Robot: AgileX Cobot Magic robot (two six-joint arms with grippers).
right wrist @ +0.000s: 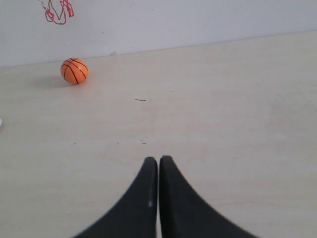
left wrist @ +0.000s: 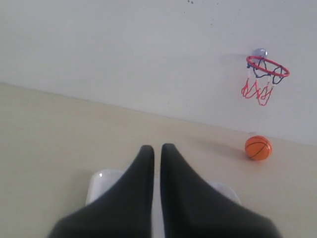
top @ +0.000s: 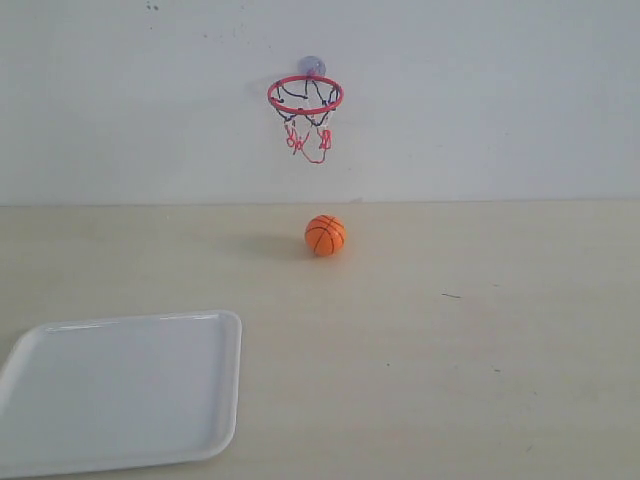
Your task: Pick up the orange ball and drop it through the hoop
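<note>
The orange ball (top: 325, 235) rests on the table near the wall, almost straight below the hoop (top: 305, 96), whose red ring and dangling net hang from a bluish suction cup on the wall. Neither arm shows in the exterior view. In the left wrist view my left gripper (left wrist: 157, 148) is shut and empty, hovering over the tray, with the orange ball (left wrist: 258, 148) and the hoop (left wrist: 267, 66) far off. My right gripper (right wrist: 158, 159) is shut and empty above bare table, the orange ball (right wrist: 74, 70) well away; only the hoop's net (right wrist: 58, 12) shows.
A white tray (top: 120, 395) lies at the table's front left with nothing on it; its corners (left wrist: 101, 179) show beneath the left gripper. The pale wall (top: 480, 100) rises right behind the ball. Light wooden tabletop (top: 470, 350) stretches to the right.
</note>
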